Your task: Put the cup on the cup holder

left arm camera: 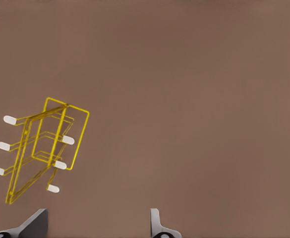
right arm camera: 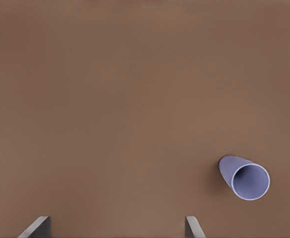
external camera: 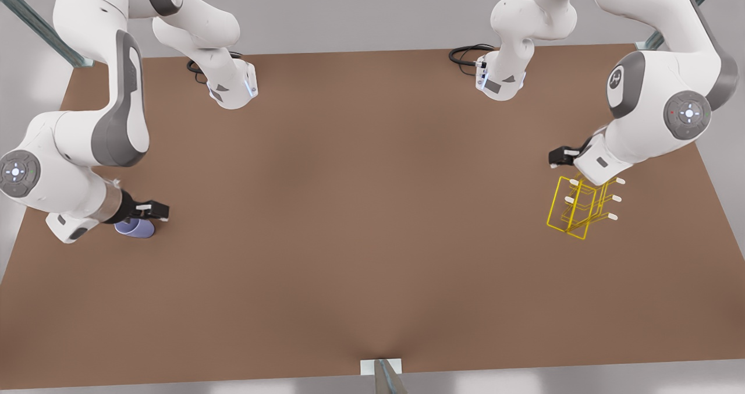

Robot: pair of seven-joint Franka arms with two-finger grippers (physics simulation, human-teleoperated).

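Observation:
The pale lavender cup [external camera: 135, 229] stands upright on the brown table at the front view's left. In the right wrist view the cup [right arm camera: 244, 177] shows its open mouth. My right gripper [external camera: 155, 210] hovers just above and beside it, open and empty; its fingertips [right arm camera: 38, 226] stand wide apart. The yellow wire cup holder [external camera: 576, 209] with white-tipped pegs stands at the front view's right. My left gripper [external camera: 560, 157] hangs just behind it, open and empty. In the left wrist view the cup holder [left arm camera: 50, 144] sits off to one side of the left gripper [left arm camera: 95, 226].
The two arm bases [external camera: 233, 88] [external camera: 500, 80] with black cables stand at the table's far edge. A metal post bracket [external camera: 381, 368] sits at the near edge. Bare brown table [external camera: 372, 208] spans between the cup and the holder.

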